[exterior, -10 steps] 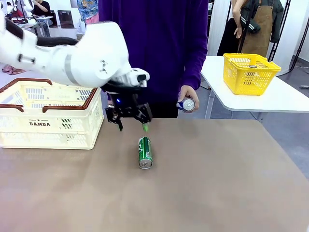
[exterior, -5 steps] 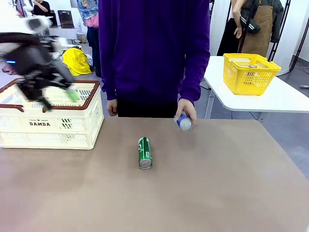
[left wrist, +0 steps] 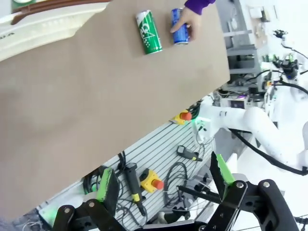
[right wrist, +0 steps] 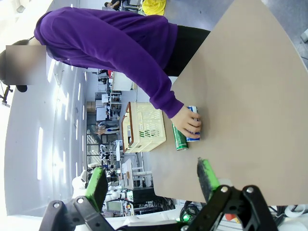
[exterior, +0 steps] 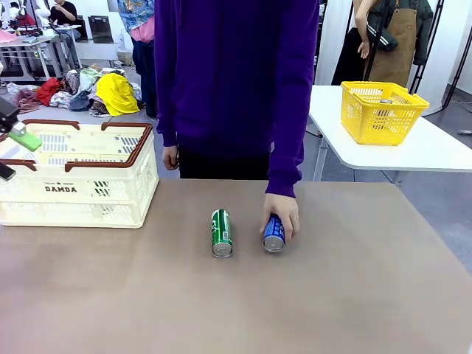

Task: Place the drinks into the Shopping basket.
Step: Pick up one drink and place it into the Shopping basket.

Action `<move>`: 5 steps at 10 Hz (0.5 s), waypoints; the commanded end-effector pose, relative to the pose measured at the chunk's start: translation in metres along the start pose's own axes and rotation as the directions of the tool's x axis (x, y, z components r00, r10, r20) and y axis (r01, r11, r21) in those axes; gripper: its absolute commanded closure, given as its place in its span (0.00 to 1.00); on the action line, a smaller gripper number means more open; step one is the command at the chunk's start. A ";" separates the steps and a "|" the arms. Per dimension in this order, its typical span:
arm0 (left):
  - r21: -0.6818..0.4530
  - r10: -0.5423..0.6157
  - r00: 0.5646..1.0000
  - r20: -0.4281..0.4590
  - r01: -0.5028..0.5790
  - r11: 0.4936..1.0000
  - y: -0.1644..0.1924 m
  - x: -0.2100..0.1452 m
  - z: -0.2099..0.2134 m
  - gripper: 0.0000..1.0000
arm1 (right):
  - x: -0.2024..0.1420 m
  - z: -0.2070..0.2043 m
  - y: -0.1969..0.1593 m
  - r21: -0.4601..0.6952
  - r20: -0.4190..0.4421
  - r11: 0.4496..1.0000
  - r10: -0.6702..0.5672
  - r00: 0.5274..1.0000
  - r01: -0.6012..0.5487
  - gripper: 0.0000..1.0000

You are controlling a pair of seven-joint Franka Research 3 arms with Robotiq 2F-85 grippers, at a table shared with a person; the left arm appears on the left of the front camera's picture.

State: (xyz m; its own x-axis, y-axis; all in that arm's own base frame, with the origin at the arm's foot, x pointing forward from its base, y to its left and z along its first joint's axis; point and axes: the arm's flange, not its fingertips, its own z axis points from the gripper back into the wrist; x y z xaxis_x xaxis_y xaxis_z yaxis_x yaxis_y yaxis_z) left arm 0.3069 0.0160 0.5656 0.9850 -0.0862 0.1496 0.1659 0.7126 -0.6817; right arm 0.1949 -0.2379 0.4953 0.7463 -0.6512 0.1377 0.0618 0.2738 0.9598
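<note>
A green drink can (exterior: pixel 221 233) lies on its side mid-table. Just right of it lies a blue drink can (exterior: pixel 273 235), with the person's hand (exterior: pixel 284 212) resting on it. The cream Shopping basket (exterior: pixel 74 188) with the brown rim stands at the table's left. My left gripper (exterior: pixel 15 155) hangs at the left edge by the basket, open and holding nothing. The left wrist view shows its gripper (left wrist: pixel 163 180) open, far from the green can (left wrist: pixel 149 32) and the blue can (left wrist: pixel 180 31). My right gripper (right wrist: pixel 151 180) is open too, well back from both cans (right wrist: pixel 179 137).
A person in a purple top (exterior: pixel 236 81) stands at the far edge of the brown table (exterior: pixel 332 295). A yellow mesh basket (exterior: pixel 382 110) sits on a separate white table at the back right. Bare tabletop surrounds the cans.
My left arm swung from above the green can leftwards to the picture's left edge. The person's hand lowered the blue can onto the table beside the green one.
</note>
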 end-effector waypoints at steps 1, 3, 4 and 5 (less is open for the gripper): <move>-0.023 -0.013 1.000 -0.010 0.012 1.000 -0.006 0.014 -0.018 0.00 | 0.002 0.000 0.001 0.025 0.009 0.999 0.025 1.000 -0.026 0.00; 0.087 0.010 0.999 -0.032 -0.007 0.996 -0.031 0.030 -0.037 0.00 | 0.002 0.000 0.001 0.025 0.009 0.999 0.025 1.000 -0.026 0.00; 0.125 0.021 0.999 -0.043 -0.015 0.992 -0.034 0.034 -0.036 0.00 | 0.002 0.000 0.001 0.025 0.009 0.999 0.025 1.000 -0.026 0.00; 0.094 0.025 0.999 -0.041 -0.021 0.995 -0.026 0.032 -0.028 0.00 | 0.002 0.000 0.001 0.025 0.009 0.999 0.025 1.000 -0.026 0.00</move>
State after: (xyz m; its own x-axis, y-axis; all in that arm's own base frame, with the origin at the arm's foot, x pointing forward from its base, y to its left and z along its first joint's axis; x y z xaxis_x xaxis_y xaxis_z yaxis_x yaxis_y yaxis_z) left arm 0.3354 -0.0418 0.5627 0.9866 -0.1157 0.1147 0.1620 0.7723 -0.6143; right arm 0.1949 -0.2379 0.4954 0.7463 -0.6511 0.1379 0.0616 0.2739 0.9598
